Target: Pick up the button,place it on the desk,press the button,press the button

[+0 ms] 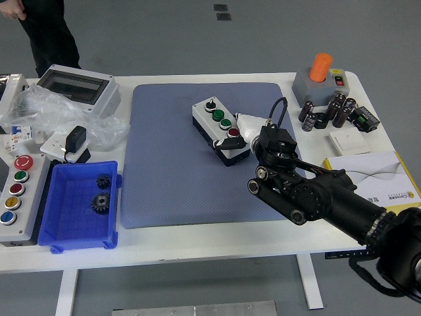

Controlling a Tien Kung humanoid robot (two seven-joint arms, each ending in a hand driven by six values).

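The button box (pixel 220 131) is a white and black box with a black knob, two green buttons and a red button (pixel 233 131) on top. It lies at an angle on the blue-grey mat (pixel 171 171), right of the mat's middle. My right hand (pixel 248 124) comes in from the lower right on a black arm (pixel 316 197). Its white part sits just beside the right end of the box, next to the red button, which shows uncovered. The hand's underside is hidden by the wrist. My left arm is out of view.
A blue bin (pixel 69 227) with two gears stands at the front left, beside a panel of coloured buttons (pixel 14 191). A grey enclosure (pixel 79 89) and a plastic bag (pixel 99 125) lie at the back left. An orange knob (pixel 321 66), capacitors (pixel 329 112) and a booklet (pixel 375 174) are at the right. A person's legs (pixel 49 33) show at the top left.
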